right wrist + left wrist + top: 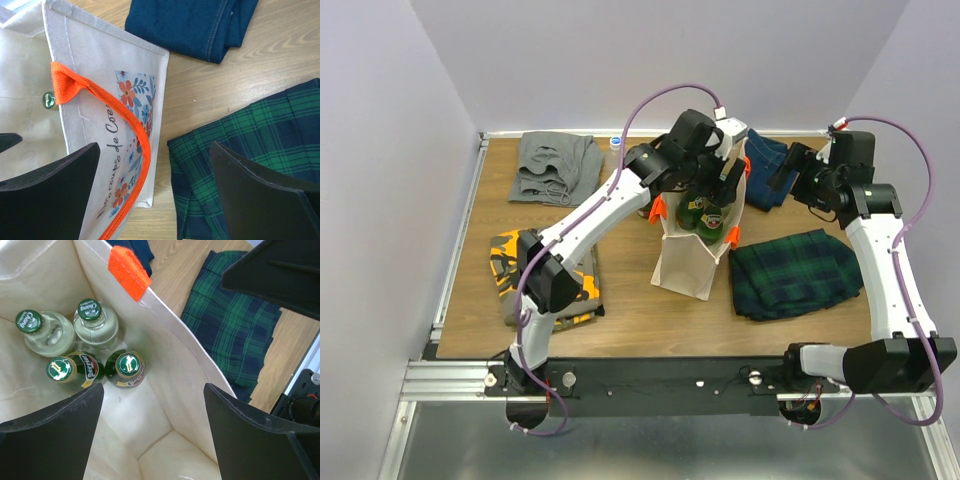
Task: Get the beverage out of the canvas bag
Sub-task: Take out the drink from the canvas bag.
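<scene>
Canvas bag (692, 262): upright mid-desk (630, 320), mouth open, orange handles (129, 271) at the rim. Floral print and script lettering on the side panel facing the right wrist cam.

Beverages: four inside the bag, standing on its floor, bunched in one corner.
- Two clear Chang bottles (92, 322), green caps, side by side.
- Two green Perrier bottles (127, 367) just beside them, packed close.
- One clear bottle outside, left of the bag, none gripped.

Left arm (590, 212): reaching over the bag from the left.
- Left jaws released, spread wide, nothing between the fingers (50, 440).
- Poised above the bag mouth, looking slantwise down at the caps.
- One finger over the bag interior, the other at the wall on the plaid side. Inside or outside the rim: cannot tell.

Right arm (885, 260): bent in from the right.
- Right jaws released, fully spread, empty.
- Above the desk just right of the bag.
- One finger (45, 195) over the printed side panel, the other over the plaid cloth (795, 272).

Around the bag:
- Plaid cloth, green and navy, folded, just right of the bag.
- Dark blue jeans (767, 170) behind and to the right.
- Grey garment (555, 165) at back left, well apart from the bag.
- Black garment with orange-yellow print (545, 280) front left, partly under the left arm.
</scene>
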### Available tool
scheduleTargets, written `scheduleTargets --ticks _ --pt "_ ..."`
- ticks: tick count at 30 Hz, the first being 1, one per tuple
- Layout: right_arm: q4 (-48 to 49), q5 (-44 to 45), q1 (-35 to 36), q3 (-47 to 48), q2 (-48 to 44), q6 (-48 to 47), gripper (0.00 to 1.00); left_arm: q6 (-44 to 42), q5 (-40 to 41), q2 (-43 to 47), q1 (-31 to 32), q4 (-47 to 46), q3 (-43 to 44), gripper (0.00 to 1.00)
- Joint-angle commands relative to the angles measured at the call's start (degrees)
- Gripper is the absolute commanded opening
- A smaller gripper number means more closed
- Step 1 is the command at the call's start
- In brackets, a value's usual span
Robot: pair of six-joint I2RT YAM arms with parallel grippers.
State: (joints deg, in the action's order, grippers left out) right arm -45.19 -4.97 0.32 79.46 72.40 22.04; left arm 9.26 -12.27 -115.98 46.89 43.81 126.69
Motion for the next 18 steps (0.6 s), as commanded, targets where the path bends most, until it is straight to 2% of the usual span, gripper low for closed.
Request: scheduleTargets --ticks 1,18 --pt "-0.9 1.1 -0.1 0.8 0.9 0.3 1.0 -0.2 2.4 -2.6 0.7 1.3 1.4 0.9" --pt "-1.0 2.3 -0.1 0.2 1.1 -0.5 1.0 -0.5 4.5 -7.3 0.7 1.5 3.2 0.89"
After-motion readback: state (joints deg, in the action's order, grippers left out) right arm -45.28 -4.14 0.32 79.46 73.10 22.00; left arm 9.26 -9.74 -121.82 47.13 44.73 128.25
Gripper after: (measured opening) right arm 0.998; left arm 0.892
